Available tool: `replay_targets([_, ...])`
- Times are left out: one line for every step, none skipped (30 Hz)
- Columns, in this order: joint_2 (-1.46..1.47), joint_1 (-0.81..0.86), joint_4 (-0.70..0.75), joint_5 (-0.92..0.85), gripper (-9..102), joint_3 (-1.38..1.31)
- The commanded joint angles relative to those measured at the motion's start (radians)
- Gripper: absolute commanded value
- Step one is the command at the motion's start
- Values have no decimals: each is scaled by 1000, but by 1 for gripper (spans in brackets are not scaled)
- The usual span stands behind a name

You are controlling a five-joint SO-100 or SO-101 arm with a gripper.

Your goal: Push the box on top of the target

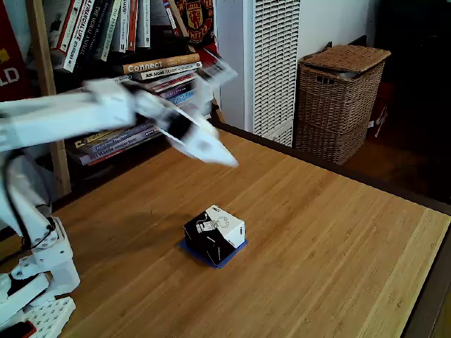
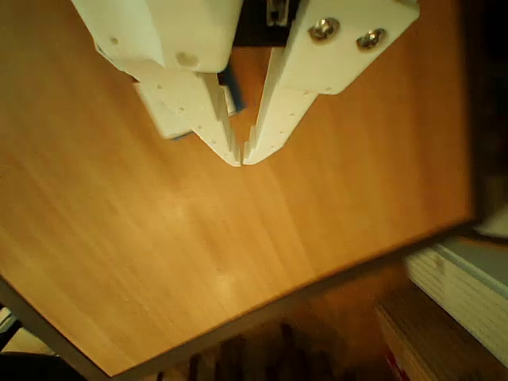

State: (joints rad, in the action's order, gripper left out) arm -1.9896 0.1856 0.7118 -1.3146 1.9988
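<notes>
The gripper [image 2: 241,161] has its two white fingers brought together so the tips meet with nothing between them, a clenched, empty wedge suited to nudging rather than grasping. In the fixed view the gripper [image 1: 227,159] hangs in the air above and behind the box [image 1: 215,234], well apart from it and blurred, so its exact height over the table [image 1: 338,232] is hard to judge; the white arm [image 1: 77,116] reaches out to it from its base at the left edge of that view. The box sits on the wooden table with its white top up and its black sides facing the camera, and it rests on the target [image 1: 224,258], of which blue tape shows along the near edges of the box's foot. That narrow blue margin suggests the box covers most of the square, probably a little skewed toward the far side, though the far edges of the tape are hidden by the box itself. Judged from this, the push looks essentially complete, and the raised gripper is free of the box. Beyond the box stand a wicker basket [image 1: 340,102] and a bookshelf [image 1: 134,70].
</notes>
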Motion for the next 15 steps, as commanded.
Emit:
replay_targets([-212, -29, 20, 120, 0, 61])
replay_targets([-253, -35, 35, 138, 0, 81])
replay_targets([-293, -40, 52, 155, 0, 98])
replay_targets([-330, -44, 69, 175, 0, 115])
replay_targets([-364, -48, 87, 195, 0, 129])
replay_targets([-397, -51, 109, 212, 0, 140])
replay_targets([-431, -52, 130, 227, 0, 152])
replay_targets([-465, -52, 150, 235, 0, 167])
replay_targets([-499, -54, 170, 236, 0, 181])
replay_targets([-529, -52, 190, 242, 0, 195])
replay_targets([-561, -49, 210, 245, 0, 212])
replay_targets([-598, -44, 225, 245, 0, 230])
replay_targets([-641, -37, 239, 242, 0, 256])
replay_targets([-686, -29, 247, 242, 0, 282])
replay_targets([-729, -23, 256, 239, 0, 302])
